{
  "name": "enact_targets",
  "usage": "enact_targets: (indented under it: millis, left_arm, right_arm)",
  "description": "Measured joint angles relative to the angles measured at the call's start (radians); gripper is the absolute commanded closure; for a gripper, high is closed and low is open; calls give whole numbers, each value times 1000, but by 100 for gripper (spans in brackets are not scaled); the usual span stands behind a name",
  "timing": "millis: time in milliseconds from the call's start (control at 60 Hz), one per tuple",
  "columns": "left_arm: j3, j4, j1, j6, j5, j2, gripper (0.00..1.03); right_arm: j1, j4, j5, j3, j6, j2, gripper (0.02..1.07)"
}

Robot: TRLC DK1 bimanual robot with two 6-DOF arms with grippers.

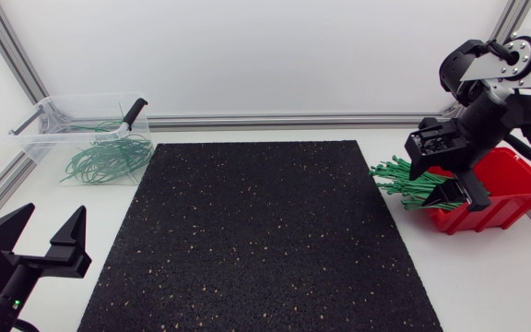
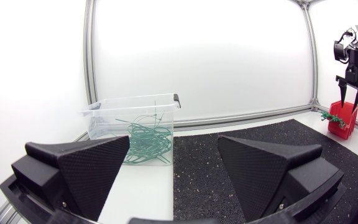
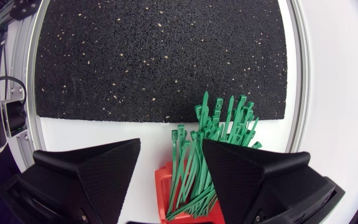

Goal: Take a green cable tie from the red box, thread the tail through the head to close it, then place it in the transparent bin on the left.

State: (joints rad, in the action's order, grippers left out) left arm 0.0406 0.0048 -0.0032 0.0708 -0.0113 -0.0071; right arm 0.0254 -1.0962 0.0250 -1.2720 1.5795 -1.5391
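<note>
The red box (image 1: 514,184) stands at the table's right edge, with a bundle of green cable ties (image 1: 408,180) sticking out of it over the table toward the mat. My right gripper (image 1: 466,195) hangs over the box's near left corner, fingers pointing down. In the right wrist view it (image 3: 171,146) is open, with the ties (image 3: 194,162) rising between its fingers, nearer one of them, above the red box (image 3: 161,186). The transparent bin (image 1: 53,124) stands at the back left and holds looped green ties (image 1: 109,157). My left gripper (image 1: 53,217) is open and empty at the front left.
A black speckled mat (image 1: 265,231) covers the middle of the table between bin and box. Aluminium frame rails (image 1: 284,120) run along the back and sides. In the left wrist view the bin (image 2: 135,106) stands ahead of the left gripper (image 2: 174,162).
</note>
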Motion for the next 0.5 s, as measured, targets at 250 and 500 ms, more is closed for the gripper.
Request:
enact_targets:
  millis: [250,500]
  left_arm:
    - [0,0,0,0,0,0,4]
    - [0,0,0,0,0,0,4]
  right_arm:
    - [0,4,-1,-3,0,-32,37]
    - [-1,52,-6,20,0,-53,41]
